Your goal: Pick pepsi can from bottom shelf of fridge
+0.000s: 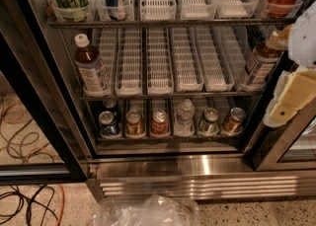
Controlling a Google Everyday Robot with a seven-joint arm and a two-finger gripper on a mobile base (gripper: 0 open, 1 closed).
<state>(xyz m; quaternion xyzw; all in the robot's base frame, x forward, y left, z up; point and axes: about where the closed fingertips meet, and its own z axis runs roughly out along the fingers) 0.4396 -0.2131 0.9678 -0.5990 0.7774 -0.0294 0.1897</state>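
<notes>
1. Fridge (207, 167): three wire racks are in view. The bottom shelf (170, 141) carries a single row of drinks.
2. Pepsi can (107, 124): it stands upright at the left end of that row, at the front of its lane. A copper can (133, 123) is just beside it, with a red can (159, 122) next along. Another dark can sits just behind.
3. Tool (292, 96): it is at the right edge, outside the racks, level with the middle rack and well apart from the pepsi can. It is released, not clenched.
4. Step in hand (judged): approach. The tool should drop to bottom-shelf height, cross leftward, then enter low and straight, because the rack above leaves little headroom.
5. Grasp (advised): take the pepsi can across its sides, clear of the copper can and the left frame.
</notes>
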